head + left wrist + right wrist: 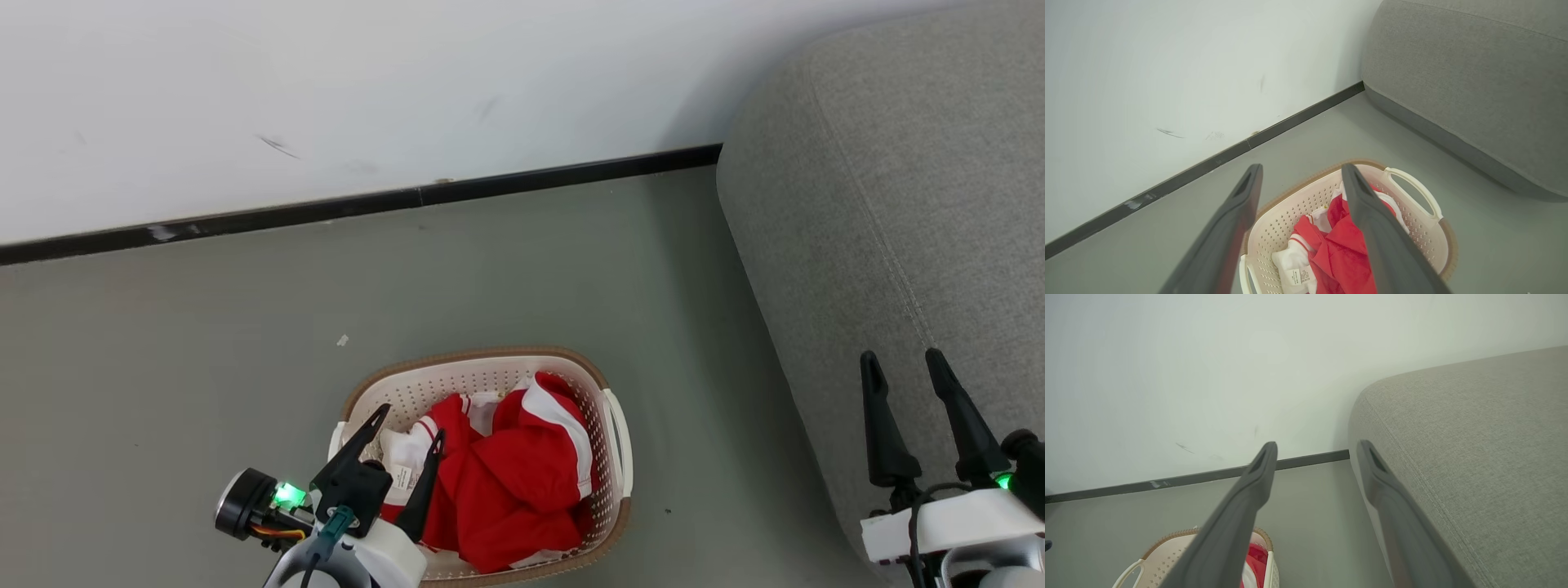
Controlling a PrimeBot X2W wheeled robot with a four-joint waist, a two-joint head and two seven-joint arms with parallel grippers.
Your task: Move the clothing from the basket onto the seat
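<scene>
Clothing (506,482) lies bunched in the basket (482,359) on the floor (204,367); your left gripper (412,420) hovers above its left end, fingers spread, holding nothing. Further right stands the seat (898,204), your right gripper (900,354) over its edge, likewise spread and empty. Dip too shallow and you may pinch 1 loose fold that slips, or hook the basket wall

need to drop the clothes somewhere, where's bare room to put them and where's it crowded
The seat is bare beyond the right gripper. The floor between basket and baseboard is bare but for a small scrap. Crowded: the basket, heaped with clothing under the left gripper.
</scene>
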